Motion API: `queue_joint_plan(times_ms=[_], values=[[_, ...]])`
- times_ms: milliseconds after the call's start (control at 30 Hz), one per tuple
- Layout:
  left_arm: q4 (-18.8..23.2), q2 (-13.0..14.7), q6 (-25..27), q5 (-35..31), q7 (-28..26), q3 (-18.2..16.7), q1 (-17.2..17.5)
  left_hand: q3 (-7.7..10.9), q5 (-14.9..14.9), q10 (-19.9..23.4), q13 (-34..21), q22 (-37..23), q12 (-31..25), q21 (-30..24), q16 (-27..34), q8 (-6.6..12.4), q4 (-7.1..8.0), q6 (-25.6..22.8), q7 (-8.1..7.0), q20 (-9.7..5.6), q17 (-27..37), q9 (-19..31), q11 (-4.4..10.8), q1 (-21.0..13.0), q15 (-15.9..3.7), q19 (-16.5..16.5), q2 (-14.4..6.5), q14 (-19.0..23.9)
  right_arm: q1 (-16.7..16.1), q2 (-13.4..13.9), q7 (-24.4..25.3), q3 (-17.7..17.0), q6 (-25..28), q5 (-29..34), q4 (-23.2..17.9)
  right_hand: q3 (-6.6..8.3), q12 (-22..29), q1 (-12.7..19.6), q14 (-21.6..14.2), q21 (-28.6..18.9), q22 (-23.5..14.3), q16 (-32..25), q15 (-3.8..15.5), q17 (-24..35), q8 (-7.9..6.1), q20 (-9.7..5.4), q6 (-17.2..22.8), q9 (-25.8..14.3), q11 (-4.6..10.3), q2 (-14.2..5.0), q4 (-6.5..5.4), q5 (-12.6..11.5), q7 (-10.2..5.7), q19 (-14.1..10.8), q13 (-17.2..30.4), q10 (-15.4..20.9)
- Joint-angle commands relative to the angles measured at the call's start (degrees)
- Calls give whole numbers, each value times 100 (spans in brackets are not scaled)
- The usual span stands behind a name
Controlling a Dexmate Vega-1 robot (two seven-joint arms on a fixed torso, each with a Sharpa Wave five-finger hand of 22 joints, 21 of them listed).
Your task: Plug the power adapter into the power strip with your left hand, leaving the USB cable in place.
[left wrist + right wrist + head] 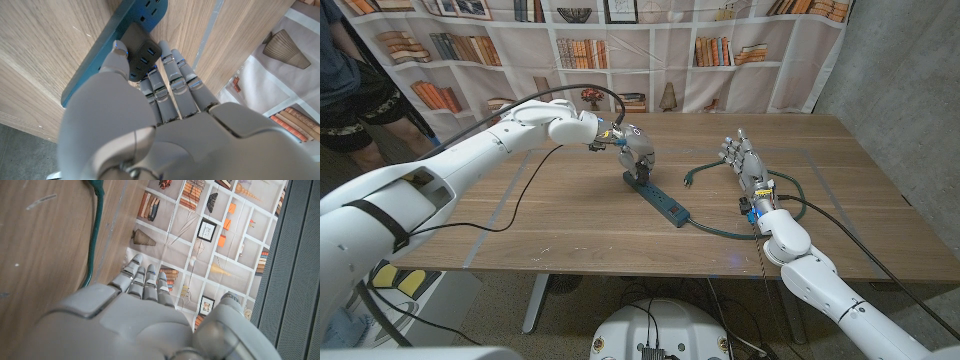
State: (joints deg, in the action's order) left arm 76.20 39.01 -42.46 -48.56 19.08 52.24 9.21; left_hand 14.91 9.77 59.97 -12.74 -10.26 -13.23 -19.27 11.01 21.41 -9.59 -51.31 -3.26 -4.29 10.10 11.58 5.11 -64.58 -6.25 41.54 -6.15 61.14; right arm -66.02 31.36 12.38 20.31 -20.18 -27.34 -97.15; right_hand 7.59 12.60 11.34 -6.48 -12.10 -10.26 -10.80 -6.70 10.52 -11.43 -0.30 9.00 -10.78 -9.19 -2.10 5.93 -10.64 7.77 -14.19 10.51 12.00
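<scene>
Right hand: right hand [744, 160] stands on its edge near the table's right side, fingers straight and a little apart, holding nothing; in the right wrist view [142, 282] they reach up past the table edge.
Green cord: cord [790, 195] runs from the strip's near end, loops around behind the right hand and ends in a plug [689, 179] lying loose on the wood; it shows beside the right hand too [94, 235].
Table: wooden table [570, 235] with pale tape lines on it.
Power strip: blue power strip [658, 196] lies flat mid-table, long axis slanting from far-left to near-right; sockets face up [112, 42].
Power adapter: black power adapter [140, 50] sits at the strip's far end, touching it, its face with 2 blue USB ports turned toward the wrist camera; whether it is fully seated I cannot tell.
Left hand: left hand [632, 150] is at the strip's far end, thumb [119, 52] on 1 side of the adapter and fingers [172, 75] on the other, gripping it.
Backdrop: printed bookshelf curtain [620, 40] hangs behind the table.
Person: partly visible at far left [345, 70].
</scene>
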Motion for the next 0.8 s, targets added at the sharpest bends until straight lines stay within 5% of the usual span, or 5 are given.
queue_joint_plan(times_ms=[33, 800], values=[[-88, -11, -13, 46, 1, 42, -3, 917, 27, 436, -1079, -30, -42, 21, 29, 293, 289, -714, 409, -227, 20, 112, 341, 2, -467, 58, -73, 505, 44, -19, -17, 30, 23, -7, 37, -17, -18, 10, -40, 14, -27, 9, -6, 24, 10, 8, 54, -12, 2, -40, 9, -43, 81, -28, 23, 42], [-207, -97, -67, 67, -8, 122, -71, 967, 23, 426, -1111, -34, -16, 45, 24, 281, 291, -692, 401, -217, 33, 121, 330, 37, -470, 37, -64, 483, 30, -38, -19, 26, 0, -57, 70, -23, -19, 11, -47, 18, -28, 8, -12, 24, 10, 14, 54, -12, 5, -42, 11, -42, 79, -28, 23, 50]])
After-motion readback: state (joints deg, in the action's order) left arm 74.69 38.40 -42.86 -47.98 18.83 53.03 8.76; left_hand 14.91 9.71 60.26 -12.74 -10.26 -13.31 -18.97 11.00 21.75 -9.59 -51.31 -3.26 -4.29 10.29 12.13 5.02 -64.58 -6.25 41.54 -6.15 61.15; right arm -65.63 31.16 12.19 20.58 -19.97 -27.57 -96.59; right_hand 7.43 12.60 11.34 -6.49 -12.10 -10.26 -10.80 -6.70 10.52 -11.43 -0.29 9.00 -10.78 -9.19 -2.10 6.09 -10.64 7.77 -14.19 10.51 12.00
